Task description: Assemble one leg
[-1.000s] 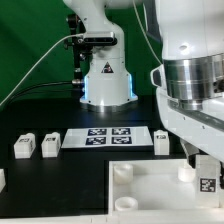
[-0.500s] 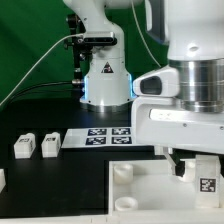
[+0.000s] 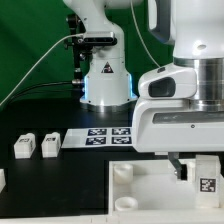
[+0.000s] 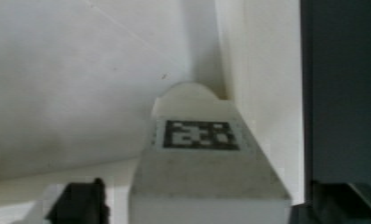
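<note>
The leg [image 3: 207, 183], a small white block with a black-and-white tag, stands upright at the near right corner of the large white tabletop panel [image 3: 150, 195]. My gripper [image 3: 195, 168] hangs over it with a jaw on either side. In the wrist view the leg [image 4: 208, 150] runs away from the camera between the two dark fingers [image 4: 84, 200]. A thin light gap shows on each side, so my gripper [image 4: 208, 208] is open around the leg. The leg's foot and the socket under it are hidden.
Two more white legs [image 3: 24, 147] [image 3: 49, 144] stand at the exterior view's left beside the marker board [image 3: 100, 137]. The robot's base [image 3: 105, 80] rises behind it. A round corner socket [image 3: 122, 171] shows on the panel's near left.
The wrist has turned about a sixth of a turn over the leg and settled. The leg still shows a tag to the camera and sits where it was a second ago.
</note>
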Controlling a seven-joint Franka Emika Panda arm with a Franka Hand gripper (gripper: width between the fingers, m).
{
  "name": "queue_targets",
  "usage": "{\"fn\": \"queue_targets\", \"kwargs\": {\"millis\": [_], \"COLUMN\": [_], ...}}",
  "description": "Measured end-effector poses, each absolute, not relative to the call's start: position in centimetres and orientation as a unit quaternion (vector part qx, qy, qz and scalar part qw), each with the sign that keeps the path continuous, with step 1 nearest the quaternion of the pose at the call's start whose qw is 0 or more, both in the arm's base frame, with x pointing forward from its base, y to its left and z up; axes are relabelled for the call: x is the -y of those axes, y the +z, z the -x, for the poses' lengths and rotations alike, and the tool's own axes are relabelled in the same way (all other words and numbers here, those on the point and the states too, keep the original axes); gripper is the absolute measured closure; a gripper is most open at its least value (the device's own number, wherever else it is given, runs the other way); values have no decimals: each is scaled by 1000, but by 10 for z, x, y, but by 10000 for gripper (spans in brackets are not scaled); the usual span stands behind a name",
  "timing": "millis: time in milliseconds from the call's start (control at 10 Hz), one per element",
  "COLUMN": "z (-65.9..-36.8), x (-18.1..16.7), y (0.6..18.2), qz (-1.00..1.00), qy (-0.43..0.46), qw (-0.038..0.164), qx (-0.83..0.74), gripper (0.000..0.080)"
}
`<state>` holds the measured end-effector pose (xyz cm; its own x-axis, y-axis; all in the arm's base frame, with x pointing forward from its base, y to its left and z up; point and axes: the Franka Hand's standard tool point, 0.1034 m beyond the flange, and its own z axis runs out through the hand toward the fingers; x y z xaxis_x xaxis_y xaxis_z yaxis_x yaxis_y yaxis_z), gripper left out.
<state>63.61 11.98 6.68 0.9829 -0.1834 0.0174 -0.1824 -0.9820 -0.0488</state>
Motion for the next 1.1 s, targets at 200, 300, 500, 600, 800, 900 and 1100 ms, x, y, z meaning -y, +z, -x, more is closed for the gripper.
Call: {"fn": "queue_targets", "kwargs": {"millis": [200,300,500,600,800,900,1100], "z": [-636,-636,-636,-637,-636,-634,-634], "x": [-120,-120,-119,-116,-115,-115,-117], "y": [67,67,67,67,66,66,66], "qz": [988,979,960,928,853,789,690], "qy": [-9,-8,-6,-2,5,12,29], "qw": [26,26,27,32,39,50,57], "qx": [-150,-204,-278,-371,-521,-613,-721], "gripper": [409,508,508,508,508,508,508]}}
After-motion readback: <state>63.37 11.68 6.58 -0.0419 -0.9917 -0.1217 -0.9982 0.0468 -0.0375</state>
